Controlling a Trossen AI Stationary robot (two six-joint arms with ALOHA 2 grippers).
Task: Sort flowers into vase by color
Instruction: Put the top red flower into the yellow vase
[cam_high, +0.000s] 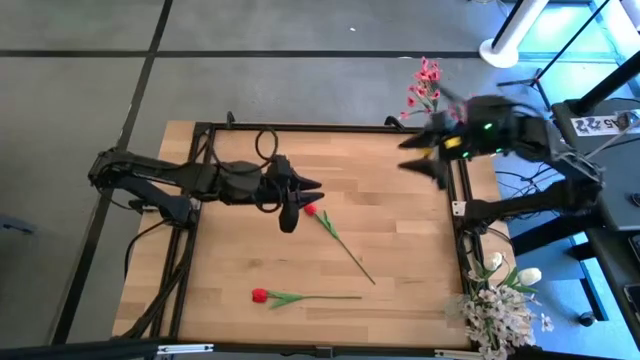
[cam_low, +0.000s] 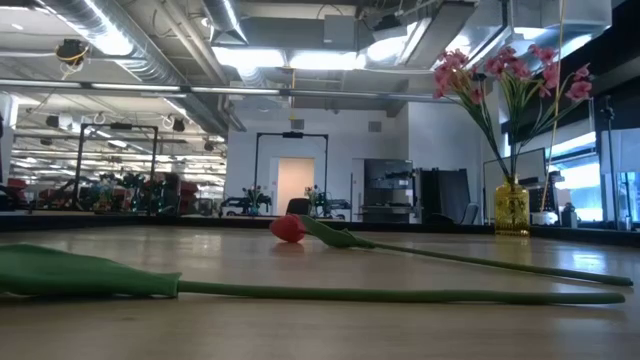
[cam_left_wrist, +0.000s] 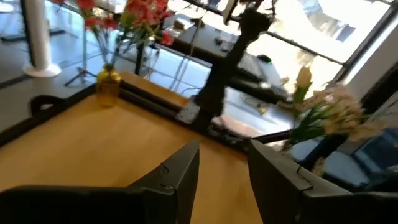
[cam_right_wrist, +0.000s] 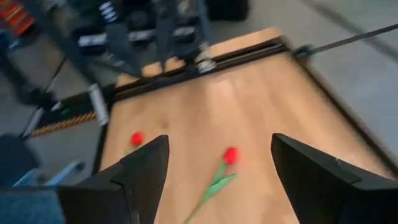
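We see the table (cam_high: 400, 230) bearing only two red tulips, while the two bunches stand at its right edge, one at the far corner and one at the near, which we judge keeps each colour's vase within the right arm's reach. The left gripper (cam_high: 300, 200) hovers over the middle with its fingers parted and empty, high above the head of the farther tulip (cam_high: 312, 210), not yet lined up to pick it. The right gripper (cam_high: 425, 160) hangs partly open and empty near the far right corner, close to the pink flowers (cam_high: 425, 85). The nearer tulip (cam_high: 262, 295) lies toward the front. Only the low and left wrist views show the yellow vase (cam_low: 511, 208); only the high view shows the white flowers (cam_high: 500, 300) whole.
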